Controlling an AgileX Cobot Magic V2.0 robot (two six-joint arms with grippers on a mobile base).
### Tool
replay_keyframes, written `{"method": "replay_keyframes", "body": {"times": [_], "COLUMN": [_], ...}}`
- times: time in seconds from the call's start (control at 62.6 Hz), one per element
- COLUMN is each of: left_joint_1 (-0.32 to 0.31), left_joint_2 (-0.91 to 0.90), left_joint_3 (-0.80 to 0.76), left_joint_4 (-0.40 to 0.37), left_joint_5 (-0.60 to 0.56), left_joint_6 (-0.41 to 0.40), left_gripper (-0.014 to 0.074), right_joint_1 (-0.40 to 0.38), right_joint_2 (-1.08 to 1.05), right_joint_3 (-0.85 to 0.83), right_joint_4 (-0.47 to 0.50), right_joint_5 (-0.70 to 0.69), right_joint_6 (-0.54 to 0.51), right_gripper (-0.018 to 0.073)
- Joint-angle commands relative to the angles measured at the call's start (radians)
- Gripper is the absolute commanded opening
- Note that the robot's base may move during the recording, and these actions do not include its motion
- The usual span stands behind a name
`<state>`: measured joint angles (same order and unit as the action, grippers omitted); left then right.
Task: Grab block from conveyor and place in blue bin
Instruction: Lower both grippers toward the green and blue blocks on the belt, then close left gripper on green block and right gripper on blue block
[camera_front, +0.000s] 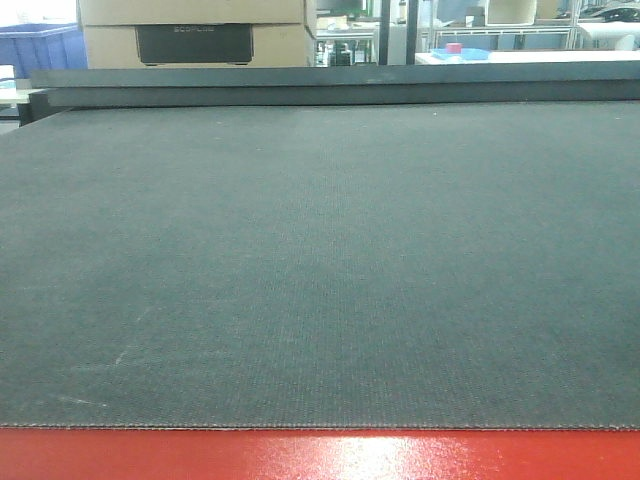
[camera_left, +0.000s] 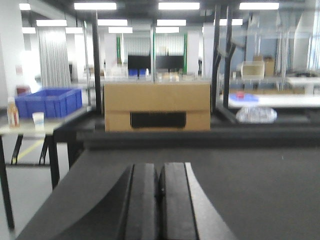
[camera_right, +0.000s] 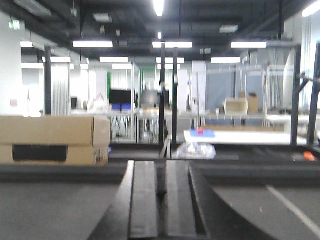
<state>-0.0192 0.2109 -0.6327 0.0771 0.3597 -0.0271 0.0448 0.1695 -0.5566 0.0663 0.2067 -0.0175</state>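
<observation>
The conveyor (camera_front: 320, 260) is a wide dark grey-green woven belt with a glossy red frame (camera_front: 320, 455) along its near edge. No block shows on it in any view. A blue bin (camera_left: 47, 101) stands on a side table beyond the belt's far left corner, and the front view shows the same blue bin (camera_front: 40, 45) at top left. My left gripper (camera_left: 160, 166) hovers low over the belt, shut with nothing in it. Also low over the belt, my right gripper (camera_right: 161, 163) is shut and empty. Neither gripper appears in the front view.
A cardboard box (camera_left: 157, 106) sits behind the belt's far edge. A bottle (camera_left: 13, 113) and a cup (camera_left: 38, 121) stand on the side table by the bin. A far white table (camera_right: 240, 136) carries a small red item on a blue tray. A dark rail (camera_front: 330, 85) borders the belt's far side.
</observation>
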Motion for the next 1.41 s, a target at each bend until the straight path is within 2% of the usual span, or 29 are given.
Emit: {"method": "replay_keyframes", "body": {"times": [0.0, 0.096, 0.208, 0.319, 0.415, 0.591, 0.703, 0.846, 1.102, 1.23, 1.389], "left_joint_1": [0.002, 0.002, 0.002, 0.002, 0.002, 0.002, 0.002, 0.002, 0.002, 0.002, 0.002], "left_joint_2": [0.105, 0.256, 0.398, 0.537, 0.648, 0.814, 0.902, 0.991, 1.077, 1.096, 1.103], "left_joint_3": [-0.12, -0.275, -0.408, -0.526, -0.58, -0.587, -0.581, -0.576, -0.576, -0.575, -0.575], "left_joint_4": [0.004, 0.061, 0.064, -0.01, -0.077, -0.111, -0.133, -0.151, -0.151, -0.135, -0.135], "left_joint_5": [0.155, 0.318, 0.466, 0.601, 0.696, 0.812, 0.838, 0.851, 0.852, 0.835, 0.813], "left_joint_6": [-0.008, -0.008, -0.008, -0.01, -0.01, -0.01, -0.01, -0.01, -0.01, -0.01, -0.01], "left_gripper": [-0.0111, -0.0111, -0.0111, -0.0111, -0.0111, -0.0111, -0.0111, -0.0111, -0.0111, -0.0111, -0.0111], "right_joint_1": [-0.004, -0.004, -0.004, -0.004, -0.004, -0.002, -0.002, -0.002, -0.002, 0.003, 0.061], "right_joint_2": [0.096, 0.222, 0.348, 0.475, 0.555, 0.683, 0.751, 0.829, 1.04, 1.141, 1.185], "right_joint_3": [-0.106, -0.235, -0.354, -0.432, -0.434, -0.434, -0.434, -0.434, -0.434, -0.441, -0.462], "right_joint_4": [0.0, 0.0, 0.0, 0.0, 0.0, 0.0, 0.0, 0.0, 0.102, 0.092, 0.001], "right_joint_5": [0.158, 0.354, 0.542, 0.699, 0.755, 0.92, 0.971, 0.966, 0.92, 0.911, 0.904], "right_joint_6": [-0.001, -0.001, -0.001, -0.001, -0.001, -0.001, -0.001, -0.001, -0.001, 0.039, 0.125], "right_gripper": [-0.0169, -0.0169, -0.0169, -0.0169, -0.0169, -0.0169, -0.0169, -0.0169, -0.0169, -0.014, -0.014]}}
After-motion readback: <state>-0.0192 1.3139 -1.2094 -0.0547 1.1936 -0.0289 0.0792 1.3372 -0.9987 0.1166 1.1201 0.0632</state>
